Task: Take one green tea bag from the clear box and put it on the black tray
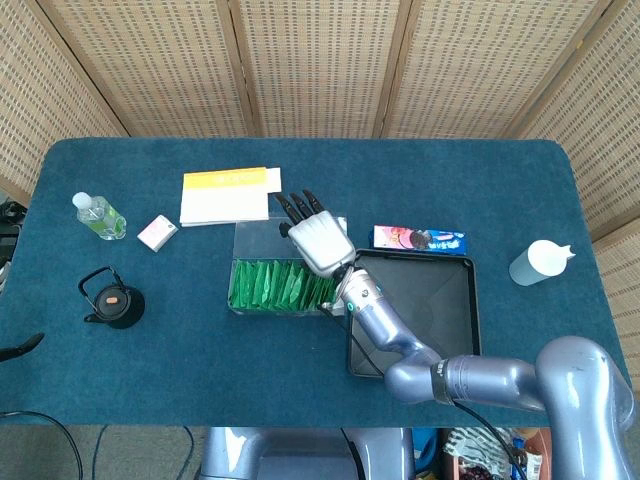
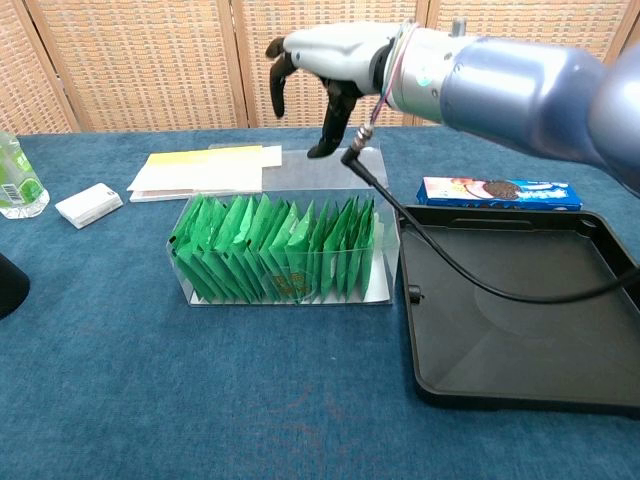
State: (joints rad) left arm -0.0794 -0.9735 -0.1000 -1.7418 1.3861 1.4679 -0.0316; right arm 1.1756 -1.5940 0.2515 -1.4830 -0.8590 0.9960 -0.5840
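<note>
The clear box (image 1: 238, 268) (image 2: 186, 290) stands in the middle of the table, packed with a row of upright green tea bags (image 1: 275, 285) (image 2: 270, 245). Its transparent lid (image 2: 300, 165) is tipped back behind it. My right hand (image 1: 318, 238) (image 2: 325, 60) hovers above the box's back right part, fingers spread and hanging down, holding nothing and clear of the bags. The black tray (image 1: 430, 300) (image 2: 520, 330) lies just right of the box with nothing on it. My left hand just shows at the head view's left edge.
A yellow-and-white booklet (image 1: 228, 196) lies behind the box. To the left are a small white box (image 1: 157, 232), a water bottle (image 1: 99, 215) and a black teapot (image 1: 111, 296). A cookie pack (image 1: 420, 239) lies behind the tray; a white bottle (image 1: 538, 262) stands far right.
</note>
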